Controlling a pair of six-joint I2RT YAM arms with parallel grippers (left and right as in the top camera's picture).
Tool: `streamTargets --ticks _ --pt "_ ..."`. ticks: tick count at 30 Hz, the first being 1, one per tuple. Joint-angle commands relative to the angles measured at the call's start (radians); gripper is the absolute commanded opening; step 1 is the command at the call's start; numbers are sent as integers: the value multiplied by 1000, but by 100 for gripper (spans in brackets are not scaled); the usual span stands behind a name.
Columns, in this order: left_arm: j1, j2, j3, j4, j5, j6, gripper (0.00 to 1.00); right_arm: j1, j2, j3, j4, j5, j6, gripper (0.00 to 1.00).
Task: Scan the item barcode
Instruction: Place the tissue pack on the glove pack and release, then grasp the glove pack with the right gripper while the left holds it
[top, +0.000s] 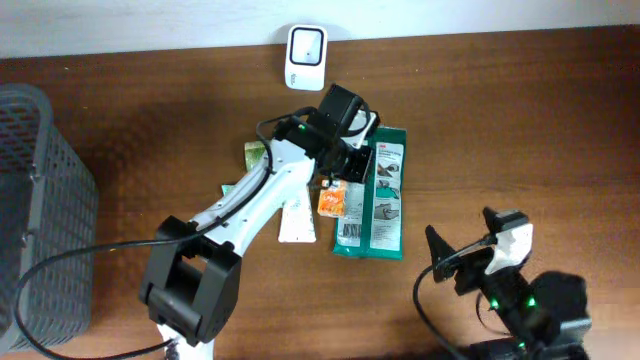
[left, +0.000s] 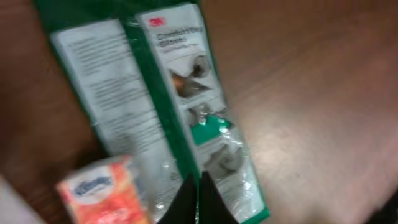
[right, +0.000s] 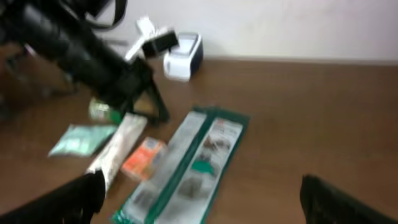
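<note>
Green packet (top: 385, 200) at frame centre looks light, floppy and slick, best pinched by an edge; left hand (left: 198, 190) closed, apparently empty, right hand (top: 465, 243) wide open, empty.

By the left gripper (left: 199, 186): one green package (top: 383, 195), one orange tissue pack (top: 332, 200), one white tube (top: 297, 222), one pale sachet (top: 256, 153); farther off, one scanner (top: 305, 45), one basket (top: 40, 200).
</note>
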Motion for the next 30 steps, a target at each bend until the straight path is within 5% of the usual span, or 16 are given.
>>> streamTargets --ticks 1,5,9,11,14,20,25,30 --pt "10 21 18 30 -103 -45 0 4 256 212 -121 -96 4 98" --pt "21 113 18 127 -95 -120 0 -190 726 528 -387 -366 -74 98" --pt "46 169 18 132 -95 -127 0 -532 1094 558 -501 -507 -104 100" --pt "53 209 18 139 -91 -126 0 -532 1225 558 -491 -555 -203 58" --pt "55 261 18 169 -85 -126 0 -477 1352 558 -441 -571 -202 44" --pt "63 311 18 119 -2 -127 0 -301 1519 557 -316 -571 -201 45" --pt "91 311 18 82 40 -127 0 -219 1750 557 -177 -605 -195 55" --pt "91 311 18 78 48 -127 0 -54 1792 557 23 -674 -98 67"
